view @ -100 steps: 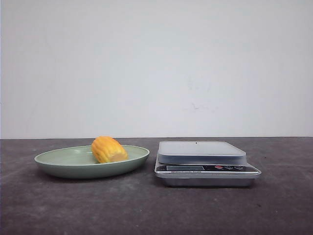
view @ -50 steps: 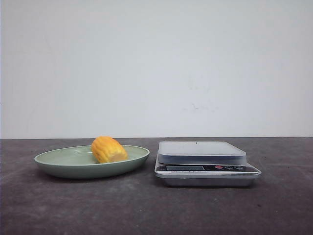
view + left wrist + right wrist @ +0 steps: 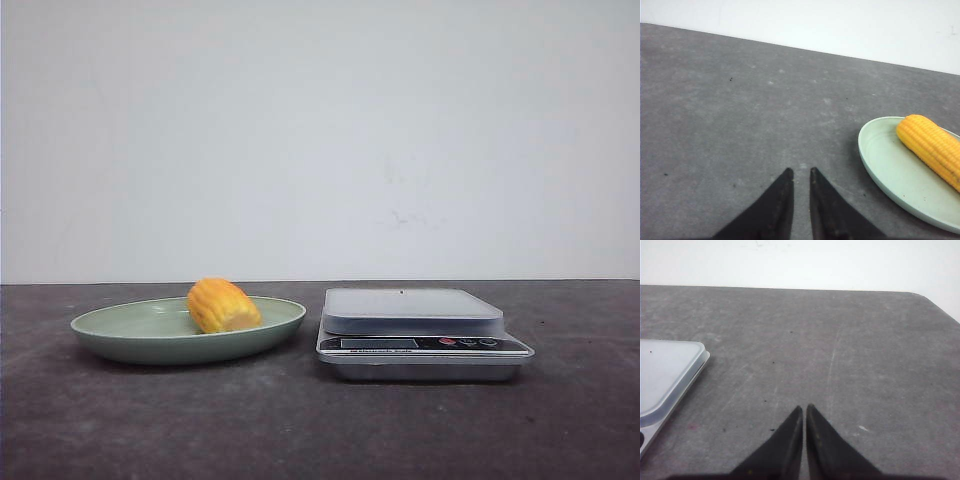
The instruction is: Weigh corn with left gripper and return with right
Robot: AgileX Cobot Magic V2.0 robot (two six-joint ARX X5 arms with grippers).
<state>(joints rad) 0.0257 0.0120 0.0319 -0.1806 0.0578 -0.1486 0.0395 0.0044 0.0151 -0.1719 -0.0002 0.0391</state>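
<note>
The corn (image 3: 222, 305) is a stubby yellow-orange cob that lies on a pale green plate (image 3: 120, 335) at the left of the table. It also shows in the left wrist view (image 3: 932, 147), on the plate (image 3: 885, 165). My left gripper (image 3: 801, 171) hovers over bare table beside the plate, its jaws nearly together with a narrow slit and nothing between them. My right gripper (image 3: 804, 407) is shut and empty over bare table beside the scale (image 3: 665, 375). Neither gripper shows in the front view.
A silver kitchen scale (image 3: 415, 310) with a flat grey platform stands just right of the plate. The dark grey table (image 3: 300, 430) ends at a white wall behind. The table's rounded far corner (image 3: 927, 297) shows in the right wrist view.
</note>
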